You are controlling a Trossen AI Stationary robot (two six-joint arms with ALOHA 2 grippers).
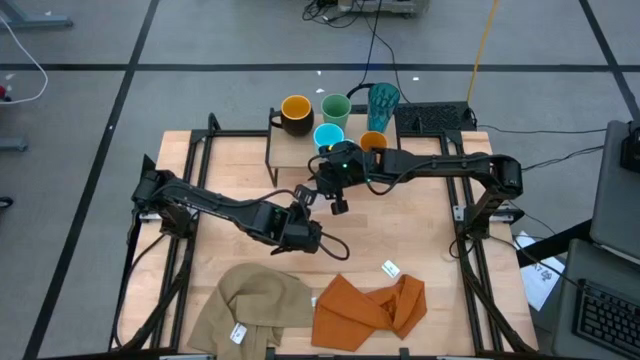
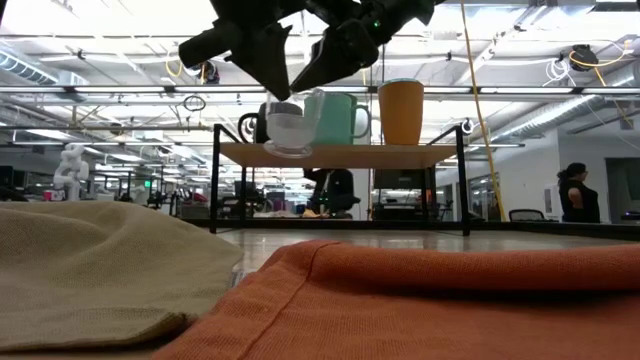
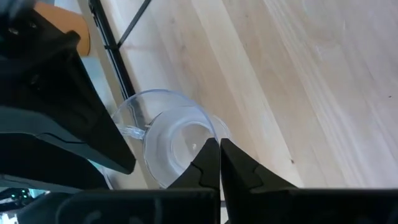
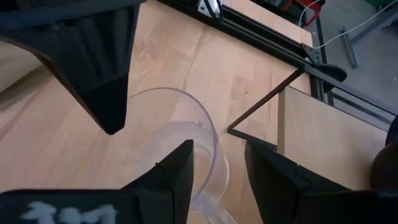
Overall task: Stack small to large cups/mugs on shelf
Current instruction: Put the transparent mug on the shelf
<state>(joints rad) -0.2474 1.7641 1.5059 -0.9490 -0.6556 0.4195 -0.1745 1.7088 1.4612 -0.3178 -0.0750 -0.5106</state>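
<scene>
The small clear cup (image 2: 289, 130) hangs in the air in front of the shelf (image 2: 340, 155). My left gripper (image 3: 219, 155) is shut on its rim. My right gripper (image 4: 217, 165) is open beside it, one finger (image 4: 177, 168) over the cup's inside and the other (image 4: 273, 177) outside its wall. On or by the shelf (image 1: 290, 160) stand the black mug (image 1: 295, 113), green cup (image 1: 336, 107), teal tumbler (image 1: 383, 98), light blue mug (image 1: 328, 137) and orange cup (image 1: 373, 141). My left gripper pinches the clear cup's rim (image 3: 208, 134) between its two fingers, one inside the cup and one outside, coming from above. The cup hangs upright below the fingers, lifted clear of the table. My right gripper straddles the cup's wall (image 4: 210, 140); whether it touches I cannot tell.
A tan cloth (image 1: 255, 305) and an orange cloth (image 1: 365, 308) lie near the table's near edge, with a small white tag (image 1: 390, 268) beside them. Bare wood lies between the cloths and the shelf. Black frame rails (image 1: 185, 190) run along both table sides.
</scene>
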